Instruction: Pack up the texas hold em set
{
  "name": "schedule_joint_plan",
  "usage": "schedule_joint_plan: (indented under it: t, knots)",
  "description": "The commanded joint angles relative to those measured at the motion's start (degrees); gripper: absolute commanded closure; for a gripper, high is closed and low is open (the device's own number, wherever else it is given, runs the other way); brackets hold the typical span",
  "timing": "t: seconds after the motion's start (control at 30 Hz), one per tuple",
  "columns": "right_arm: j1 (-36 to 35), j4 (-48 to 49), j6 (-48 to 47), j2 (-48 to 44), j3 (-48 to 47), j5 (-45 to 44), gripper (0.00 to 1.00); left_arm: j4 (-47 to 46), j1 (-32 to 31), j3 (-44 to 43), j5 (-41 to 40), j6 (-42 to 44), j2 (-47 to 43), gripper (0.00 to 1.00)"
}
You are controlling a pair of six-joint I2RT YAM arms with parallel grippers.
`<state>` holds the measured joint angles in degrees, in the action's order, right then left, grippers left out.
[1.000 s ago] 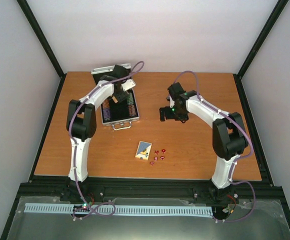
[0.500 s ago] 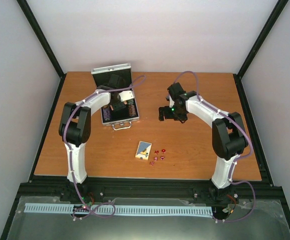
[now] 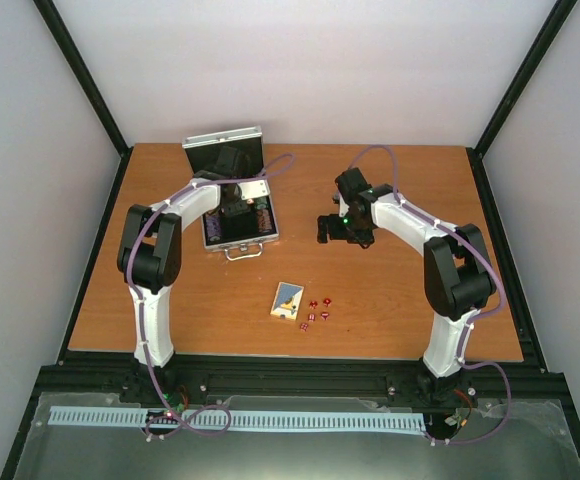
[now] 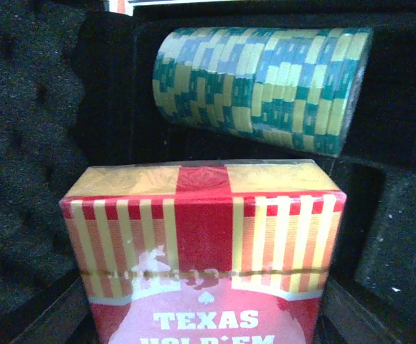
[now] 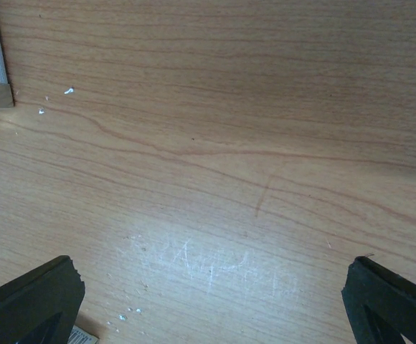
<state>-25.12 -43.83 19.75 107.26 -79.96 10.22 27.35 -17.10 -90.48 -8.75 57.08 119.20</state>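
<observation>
Scuffed wooden table (image 3: 390,290) between white walls (image 3: 320,70), black frame (image 3: 270,378)

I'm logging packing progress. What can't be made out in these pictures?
Left gripper: its fingers show only partly; the red card deck fills the wrist view, so grip is unclear.
Case contents: the left arm partly covers them from above; the wrist view shows only one green chip stack.
Dice: too small from above to count.

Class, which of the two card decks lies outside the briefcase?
The blue-yellow deck, on the table beside the red dice; the red deck is at the open briefcase.
</observation>
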Motion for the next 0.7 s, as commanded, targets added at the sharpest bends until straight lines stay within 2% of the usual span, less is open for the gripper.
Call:
schedule_joint_plan:
  t: [0.0, 0.1, 0.13, 0.17, 0.2, 0.23, 0.53, 0.67]
  knots:
    - [0.4, 1.0, 0.9, 0.4, 0.7, 1.2, 0.0, -4.1, 1.0, -2.0, -1.3, 2.4, -1.0, 0.61]
    - [0.4, 1.1, 1.0, 0.3, 0.9, 1.4, 0.0, -4.1, 1.2, -1.9, -1.0, 2.3, -1.1, 0.59]
    - [0.5, 1.1, 1.0, 0.5, 0.9, 1.5, 0.0, -4.2, 1.2, -1.8, -0.8, 2.0, -1.3, 0.5]
    - [0.5, 1.0, 0.9, 0.5, 0.8, 1.5, 0.0, -4.4, 1.2, -1.5, -0.7, 1.7, -1.4, 0.22]
    - [0.4, 1.0, 0.9, 0.5, 0.7, 1.5, 0.0, -4.4, 1.2, -1.2, -0.7, 1.6, -1.5, 0.03]
    - [0.4, 1.0, 0.9, 0.4, 0.7, 1.6, 0.0, -4.4, 1.2, -0.9, -0.9, 1.5, -1.7, 0.01]
    - [0.4, 1.5, 1.3, -0.5, 1.8, 2.1, 0.0, -5.2, 1.2, -0.3, -1.2, -1.3, -3.6, 0.0]
    - [0.4, 2.0, 1.5, -1.9, 2.4, 2.0, 0.0, -3.7, 1.2, -3.2, 1.0, -7.4, -5.5, 0.0]
